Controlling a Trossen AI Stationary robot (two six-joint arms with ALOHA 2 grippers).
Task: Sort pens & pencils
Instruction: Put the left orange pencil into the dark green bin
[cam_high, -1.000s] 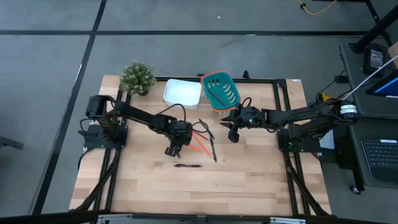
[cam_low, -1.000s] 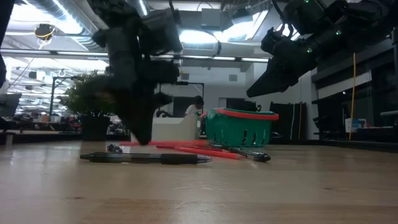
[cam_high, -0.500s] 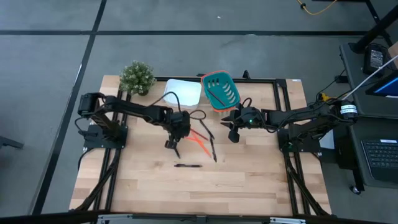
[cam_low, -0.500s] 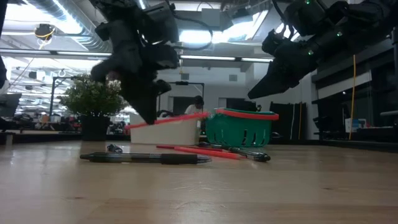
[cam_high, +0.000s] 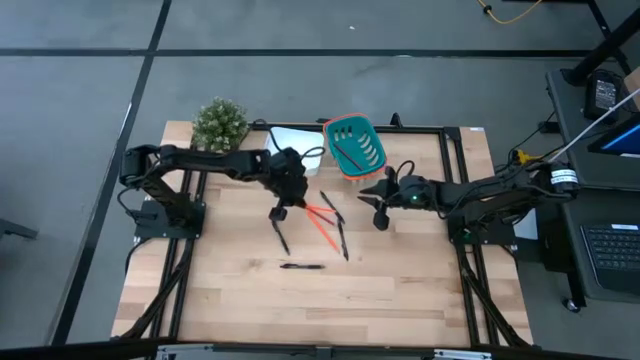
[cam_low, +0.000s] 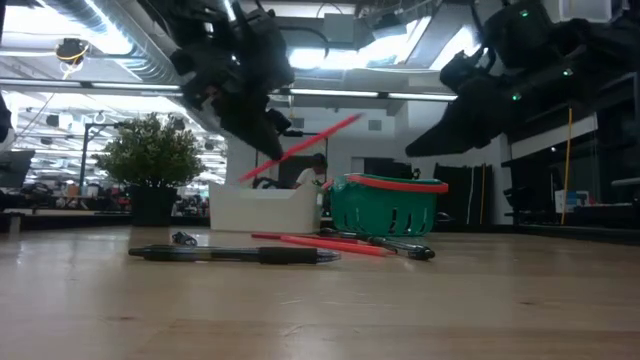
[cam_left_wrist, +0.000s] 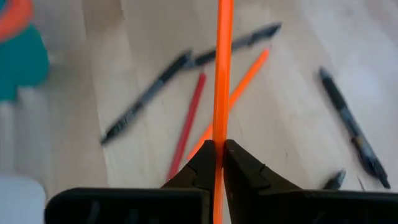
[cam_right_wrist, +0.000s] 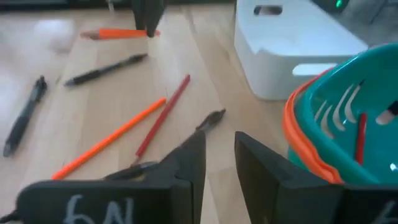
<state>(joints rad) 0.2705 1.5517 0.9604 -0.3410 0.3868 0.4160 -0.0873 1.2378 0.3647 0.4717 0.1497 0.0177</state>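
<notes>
My left gripper (cam_high: 282, 208) hangs above the table near the white bin (cam_high: 295, 142), shut on one orange-red pencil (cam_low: 322, 134). Two more pencils (cam_high: 318, 222) lie on the wood beside several black pens (cam_high: 340, 236). One pen (cam_high: 301, 266) lies alone nearer the near edge, and another (cam_high: 280, 234) lies below the left gripper. My right gripper (cam_high: 379, 216) is open and hovers right of the pile, in front of the teal basket (cam_high: 355, 145), touching nothing. A red stick (cam_right_wrist: 360, 140) shows inside the basket. My left gripper pinches the pencil's shaft (cam_left_wrist: 220, 134) between its two fingertips (cam_left_wrist: 239, 165), which lie across it and come from above. The longer part of the pencil sticks out on one side. The pencil is lifted clear of the table and tilted, its free end higher (cam_low: 352, 119).
A potted plant (cam_high: 220, 122) stands at the far left corner of the table, beside the white bin. The teal basket with an orange rim sits right of the bin. The near half of the wooden table (cam_high: 330, 300) holds only the single pen.
My left gripper has risen from the table with the pencil and moved toward the far edge, toward the white bin. The pencil went from lying flat to lifted clear and tilted. The right arm has barely shifted.
</notes>
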